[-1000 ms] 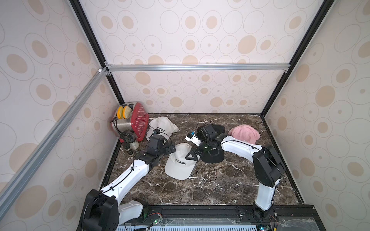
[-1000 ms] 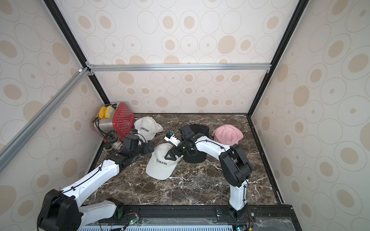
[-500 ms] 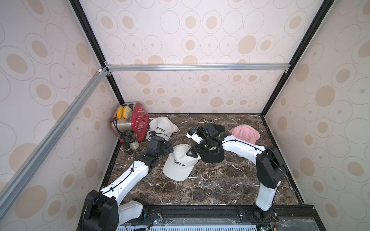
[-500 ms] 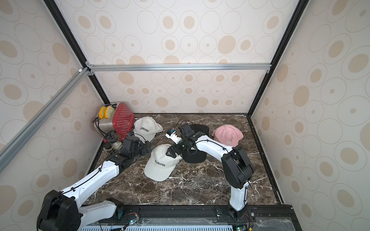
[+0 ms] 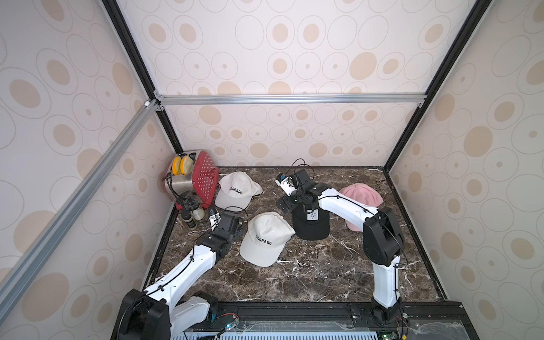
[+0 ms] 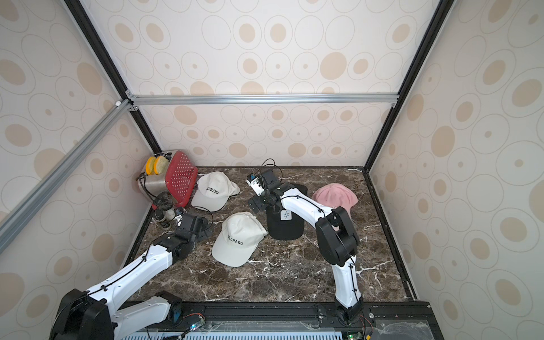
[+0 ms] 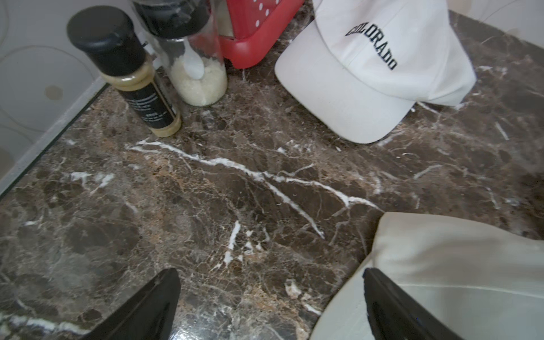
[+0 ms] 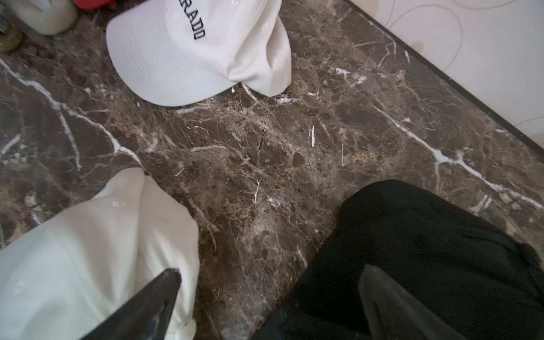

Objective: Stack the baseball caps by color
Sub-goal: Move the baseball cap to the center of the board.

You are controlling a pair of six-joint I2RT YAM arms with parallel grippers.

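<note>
Left claw (image 7: 270, 272) wide, empty, beside a white fabric "COLORADO" cap (image 7: 456, 265) — right claw (image 8: 269, 270) equally wide, empty, at a black fabric cap (image 8: 426, 235).

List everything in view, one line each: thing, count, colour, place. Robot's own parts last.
back white cap: one, white with black lettering, beside the red appliance.
front white cap: one, same look, mid-table nearer the front.
black cap: one showing, black with a white patch, centre; more beneath cannot be told.
pink cap: one showing, pink, back right.
red appliance: one, red and metal, back left corner, two yellow rounds in its top.
spice bottle: one, black lid, by the appliance.
jar: one, clear with white grains, beside the bottle.
table: one, brown marble.
left gripper: open, empty, by the front white cap.
right gripper: open, empty, between the front white cap and the black cap.
</note>
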